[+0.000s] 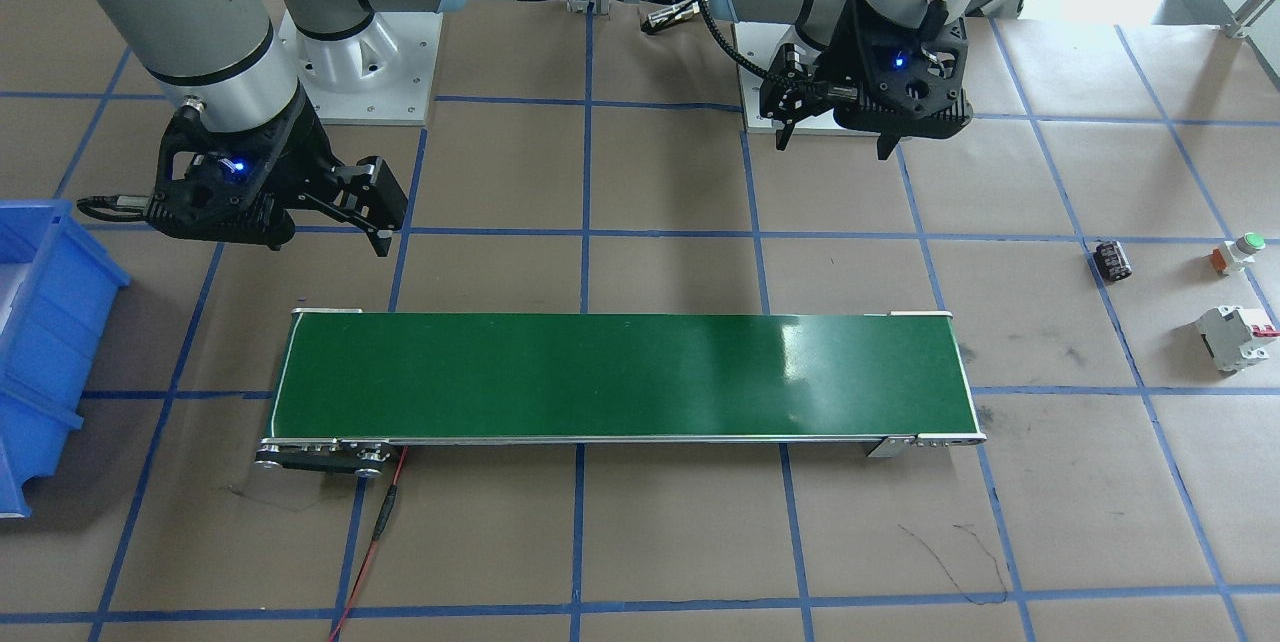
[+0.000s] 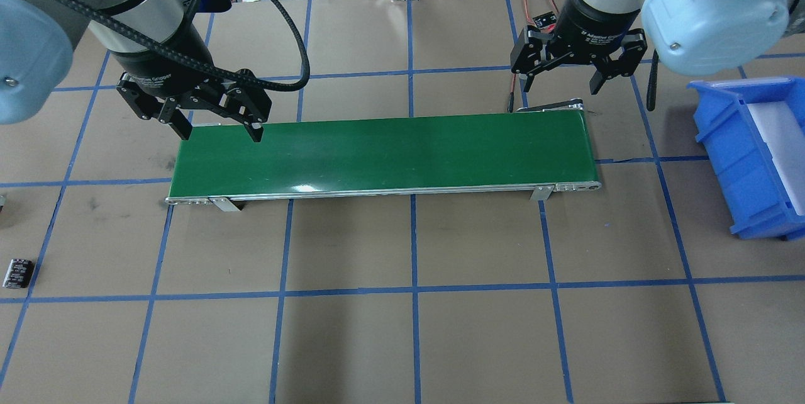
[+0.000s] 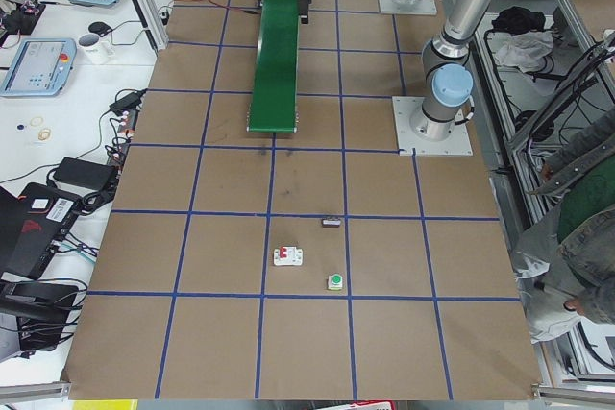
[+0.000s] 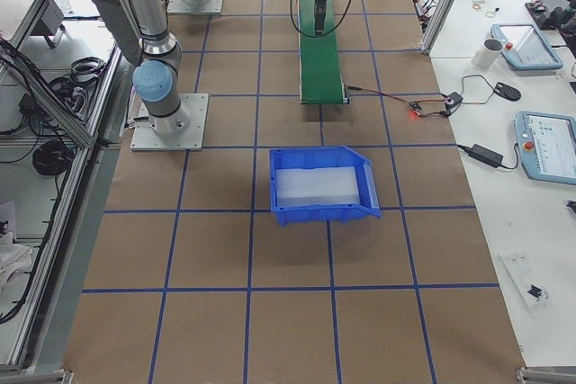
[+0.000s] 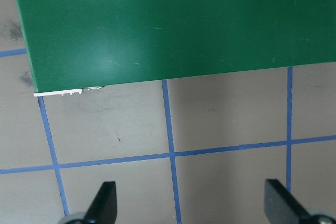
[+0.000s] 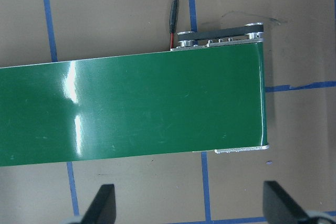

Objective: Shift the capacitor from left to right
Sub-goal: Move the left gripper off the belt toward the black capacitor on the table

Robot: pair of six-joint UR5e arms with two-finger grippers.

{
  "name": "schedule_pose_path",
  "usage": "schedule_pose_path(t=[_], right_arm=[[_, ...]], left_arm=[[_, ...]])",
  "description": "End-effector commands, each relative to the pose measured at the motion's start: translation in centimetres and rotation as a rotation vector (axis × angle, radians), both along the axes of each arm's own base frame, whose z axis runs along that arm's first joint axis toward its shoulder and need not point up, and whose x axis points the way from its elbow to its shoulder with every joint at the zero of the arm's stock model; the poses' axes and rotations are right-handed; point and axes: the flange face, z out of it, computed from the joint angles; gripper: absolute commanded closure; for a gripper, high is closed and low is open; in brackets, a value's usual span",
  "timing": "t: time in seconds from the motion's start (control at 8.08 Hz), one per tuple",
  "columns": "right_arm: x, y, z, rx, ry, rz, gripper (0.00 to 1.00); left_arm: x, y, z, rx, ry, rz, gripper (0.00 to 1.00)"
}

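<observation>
The capacitor (image 1: 1112, 260), a small stubby black cylinder, lies on its side on the brown table at the robot's far left; it also shows in the overhead view (image 2: 17, 273) and the exterior left view (image 3: 332, 223). My left gripper (image 2: 221, 134) hangs open and empty over the left end of the green conveyor belt (image 2: 383, 152), far from the capacitor. In its wrist view (image 5: 191, 203) only belt and table show between the fingers. My right gripper (image 2: 561, 86) hangs open and empty above the belt's right end, as its wrist view (image 6: 189, 203) shows.
A white breaker (image 1: 1237, 337) with a red lever and a green-capped push button (image 1: 1238, 252) lie near the capacitor. A blue bin (image 2: 748, 158) stands at the robot's right. A red wire (image 1: 375, 532) runs from the belt's right end.
</observation>
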Motion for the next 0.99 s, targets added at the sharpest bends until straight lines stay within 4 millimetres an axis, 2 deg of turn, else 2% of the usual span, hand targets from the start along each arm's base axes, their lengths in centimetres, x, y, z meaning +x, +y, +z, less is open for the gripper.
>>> schedule_pose_path(t=[0.0,0.12,0.25,0.62,0.87], right_arm=[[0.0,0.0,0.0,0.000,-0.001,0.005,0.00],[0.0,0.0,0.0,0.000,0.002,0.007,0.00],[0.0,0.0,0.0,-0.003,0.004,0.005,0.00],[-0.1,0.0,0.0,-0.002,0.008,0.005,0.00],[-0.1,0.0,0.0,-0.002,0.008,0.005,0.00]], left_arm=[[0.3,0.1,0.3,-0.005,-0.013,0.001,0.00],[2.0,0.4,1.2,-0.027,-0.070,0.020,0.00],[4.8,0.2,1.8,-0.036,-0.107,0.070,0.00],[13.9,-0.8,1.2,-0.009,-0.106,0.238,0.00],[25.0,-0.4,-1.0,0.052,-0.093,0.474,0.00]])
